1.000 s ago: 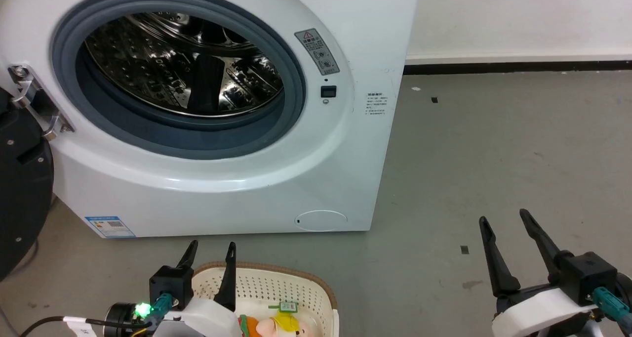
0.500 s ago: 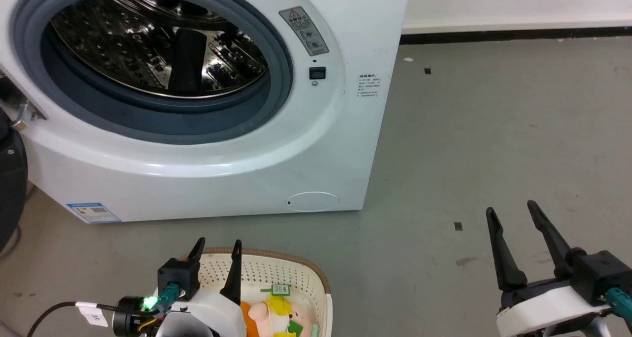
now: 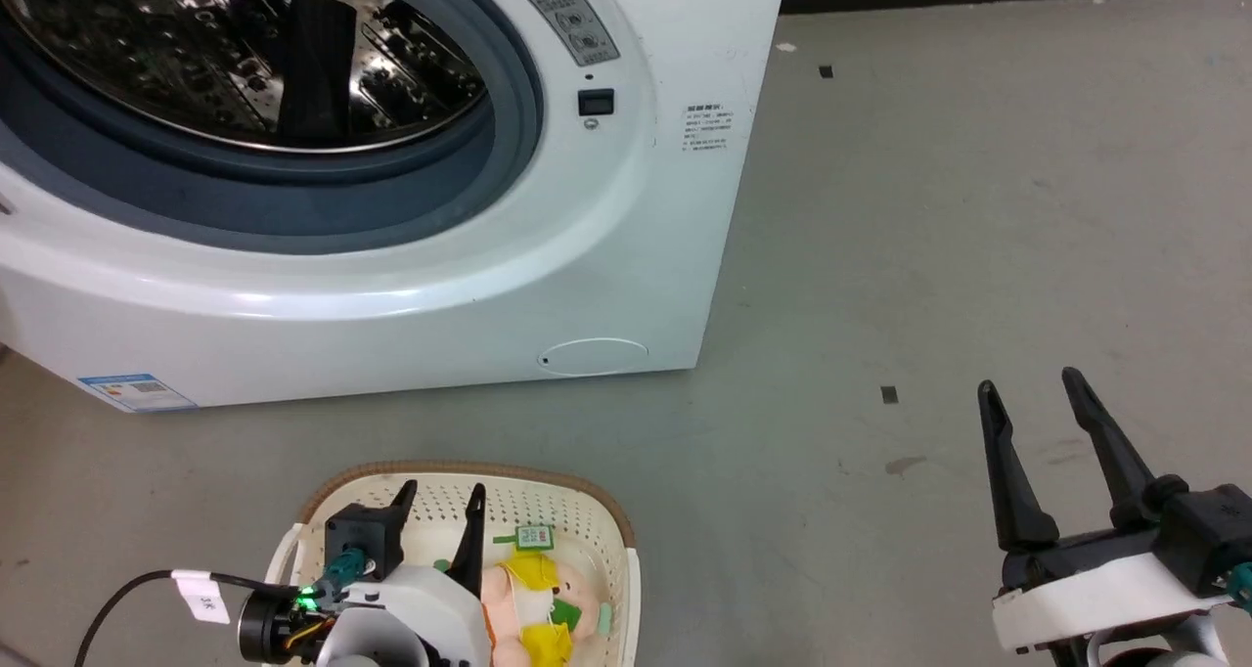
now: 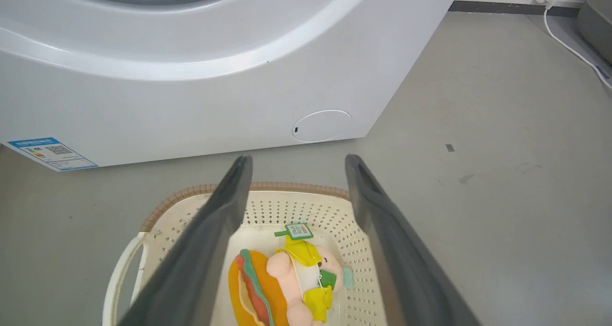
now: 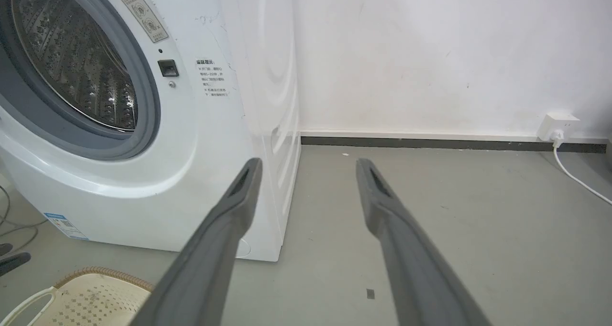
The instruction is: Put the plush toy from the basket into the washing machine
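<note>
Basket (image 3: 548, 479) sat on the floor (image 3: 929, 207) just near of the washing machine (image 3: 391, 295). The plush toy (image 3: 533, 599) lay inside it toward the right, with its tag (image 3: 533, 536) on the far side. The machine's porthole was open to the steel drum. Grey concrete floor, white wall (image 5: 430, 53) at the far end, socket (image 5: 557, 125) and white cable (image 5: 578, 178) far right. Left gripper (image 3: 442, 491) hung over the basket, fingers apart, toy below and between them. Right gripper (image 3: 1027, 383) was well off to the right, fingers apart, holding nothing. Compared with 1 s earlier the head camera had tilted down, so more of the basket and toy showed. The left fingertips, earlier past the far rim, now sat over the inside.
</note>
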